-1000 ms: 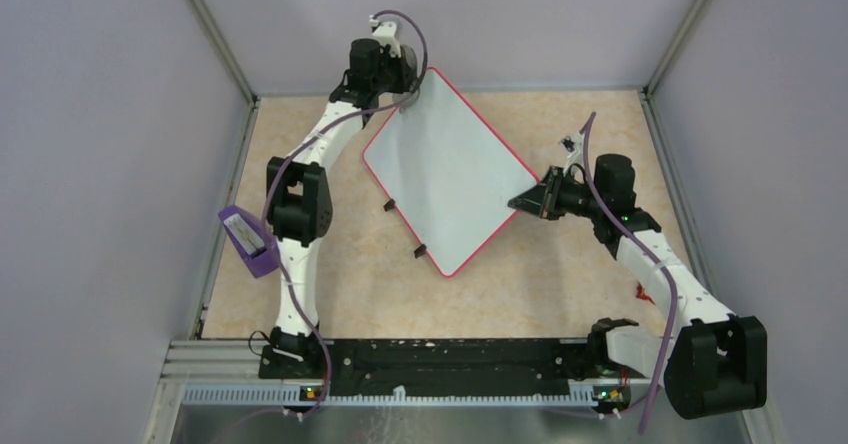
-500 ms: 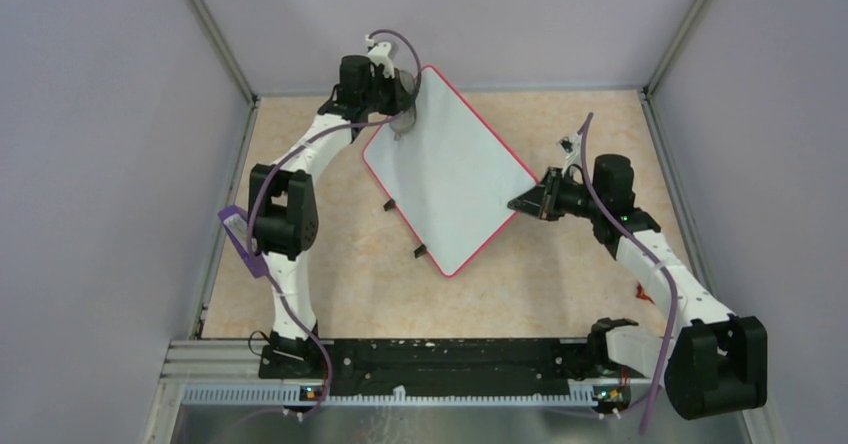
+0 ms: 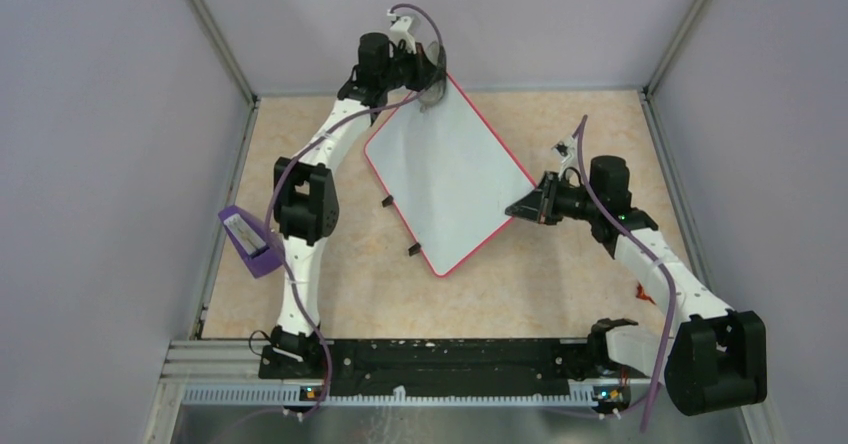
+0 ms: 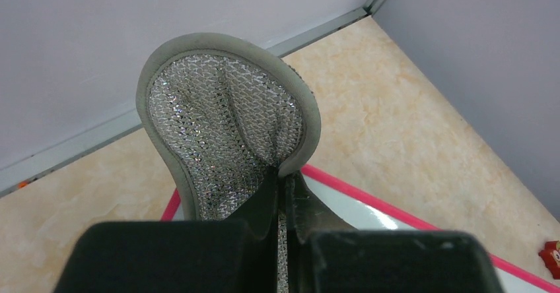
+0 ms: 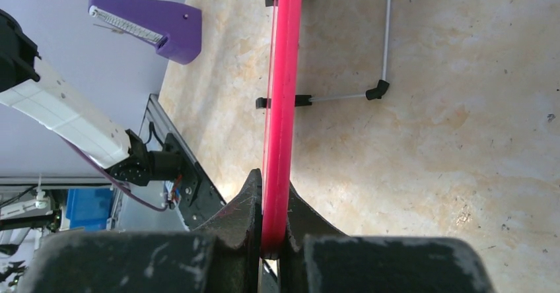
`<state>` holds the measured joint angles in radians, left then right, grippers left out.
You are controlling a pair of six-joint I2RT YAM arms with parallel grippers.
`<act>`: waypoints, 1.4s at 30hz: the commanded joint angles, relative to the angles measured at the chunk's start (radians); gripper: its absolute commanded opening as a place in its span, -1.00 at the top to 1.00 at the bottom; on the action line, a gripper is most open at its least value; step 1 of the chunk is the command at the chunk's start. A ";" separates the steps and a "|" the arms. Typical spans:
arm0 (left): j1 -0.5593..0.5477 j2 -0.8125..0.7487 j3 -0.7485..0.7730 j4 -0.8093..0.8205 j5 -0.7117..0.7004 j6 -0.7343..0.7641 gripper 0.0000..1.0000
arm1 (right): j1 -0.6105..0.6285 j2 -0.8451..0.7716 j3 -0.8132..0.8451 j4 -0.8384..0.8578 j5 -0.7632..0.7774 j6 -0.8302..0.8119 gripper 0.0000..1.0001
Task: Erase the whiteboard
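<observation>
The whiteboard (image 3: 448, 174) is a white board with a red-pink rim, held tilted above the table, its face blank. My right gripper (image 3: 522, 205) is shut on the board's right edge; the right wrist view shows the red rim (image 5: 282, 95) edge-on between the jaws, with two black feet (image 5: 264, 102) and a wire stand below. My left gripper (image 3: 432, 86) is shut on a grey glittery wiping pad (image 4: 228, 128) at the board's far corner. The pad stands above the red rim (image 4: 370, 194) there.
A purple wedge-shaped holder (image 3: 248, 241) sits at the left table edge and also shows in the right wrist view (image 5: 148, 26). A small red item (image 3: 643, 290) lies by the right arm. Grey walls close the back and sides.
My left gripper with the pad moved from the board's upper-left edge up and right to the far corner. The board shifted slightly. The right gripper kept its hold.
</observation>
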<state>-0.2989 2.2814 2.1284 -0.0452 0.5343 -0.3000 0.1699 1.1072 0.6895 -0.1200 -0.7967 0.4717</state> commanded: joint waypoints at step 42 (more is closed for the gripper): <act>-0.092 -0.412 -0.618 0.034 -0.233 -0.022 1.00 | 0.046 0.036 0.105 0.003 0.090 -0.056 1.00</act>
<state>-0.4156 1.9625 1.6810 -0.0551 0.3218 -0.2726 0.1909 1.1290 0.7460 -0.1772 -0.7841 0.4599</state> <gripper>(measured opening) 0.006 0.032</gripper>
